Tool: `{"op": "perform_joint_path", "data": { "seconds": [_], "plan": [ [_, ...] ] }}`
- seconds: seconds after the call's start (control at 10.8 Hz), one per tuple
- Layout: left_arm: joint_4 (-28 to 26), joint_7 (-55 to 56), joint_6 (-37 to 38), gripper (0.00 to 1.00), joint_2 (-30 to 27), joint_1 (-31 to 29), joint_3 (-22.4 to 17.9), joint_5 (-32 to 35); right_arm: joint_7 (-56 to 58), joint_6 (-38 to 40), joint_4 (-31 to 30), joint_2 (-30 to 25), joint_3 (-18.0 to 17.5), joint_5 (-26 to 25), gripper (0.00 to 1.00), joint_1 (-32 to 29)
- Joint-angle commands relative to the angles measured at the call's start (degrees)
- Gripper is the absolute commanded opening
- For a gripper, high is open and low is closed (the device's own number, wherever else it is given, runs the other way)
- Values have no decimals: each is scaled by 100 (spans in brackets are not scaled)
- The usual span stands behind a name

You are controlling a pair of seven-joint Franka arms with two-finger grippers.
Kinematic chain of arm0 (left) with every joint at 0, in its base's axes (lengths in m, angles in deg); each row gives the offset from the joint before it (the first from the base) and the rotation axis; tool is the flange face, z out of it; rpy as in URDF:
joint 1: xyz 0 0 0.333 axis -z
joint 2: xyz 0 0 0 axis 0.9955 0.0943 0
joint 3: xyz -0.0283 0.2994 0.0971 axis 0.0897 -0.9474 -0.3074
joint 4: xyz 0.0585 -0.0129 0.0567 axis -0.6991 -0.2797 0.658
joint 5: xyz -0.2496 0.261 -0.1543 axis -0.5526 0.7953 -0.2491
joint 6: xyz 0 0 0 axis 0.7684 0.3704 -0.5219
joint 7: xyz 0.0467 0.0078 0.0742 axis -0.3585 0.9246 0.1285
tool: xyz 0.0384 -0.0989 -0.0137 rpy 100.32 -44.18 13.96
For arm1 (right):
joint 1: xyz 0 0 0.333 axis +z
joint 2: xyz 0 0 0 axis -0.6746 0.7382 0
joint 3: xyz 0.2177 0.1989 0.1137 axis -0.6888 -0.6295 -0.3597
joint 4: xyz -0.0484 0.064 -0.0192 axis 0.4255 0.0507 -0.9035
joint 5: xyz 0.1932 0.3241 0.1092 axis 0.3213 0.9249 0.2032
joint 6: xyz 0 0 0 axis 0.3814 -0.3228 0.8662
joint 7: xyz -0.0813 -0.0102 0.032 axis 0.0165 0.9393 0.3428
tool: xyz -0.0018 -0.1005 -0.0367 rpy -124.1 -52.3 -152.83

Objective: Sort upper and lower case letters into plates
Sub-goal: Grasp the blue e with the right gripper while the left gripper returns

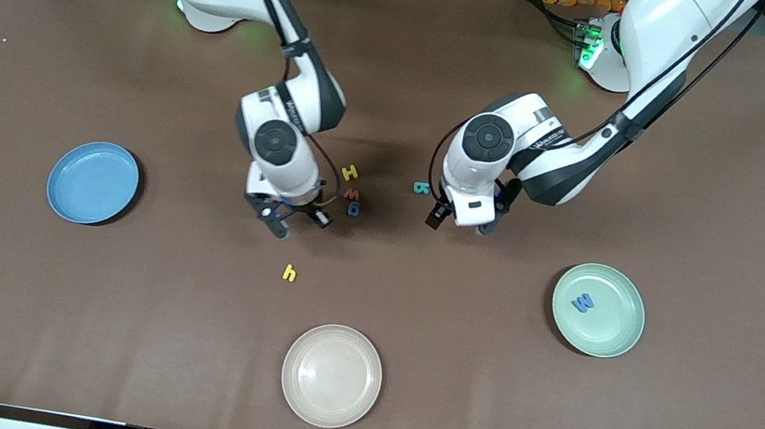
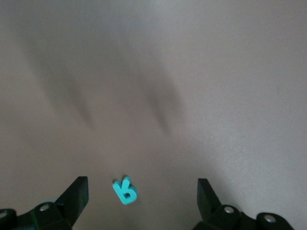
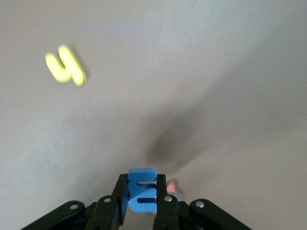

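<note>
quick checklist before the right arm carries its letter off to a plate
1. Right gripper shut on the blue letter: ok.
2. That letter's case: cannot tell.
3. Blue plate holds nothing: ok.
4. Green plate holds one blue letter: ok.
5. Left gripper open above the teal letter, away from the right arm: ok.
6. Yellow letter on the table near the right gripper, not touched: ok.
</note>
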Motion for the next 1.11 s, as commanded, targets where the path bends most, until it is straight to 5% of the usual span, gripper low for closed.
{"op": "perform_joint_path", "data": {
  "seconds": [0.0,0.65,1.02],
  "plan": [
    [40,1289,-289,100,327,232,18,513,1245,811,-117,-633,-68,15,0,-778],
    [120,2954,-325,99,944,716,-69,1385,3946,1447,-135,-696,11,-510,0,-2580],
    [120,3271,-377,82,1067,742,-69,1657,5570,1431,-144,-626,11,-1003,0,-3520]
  ]
}}
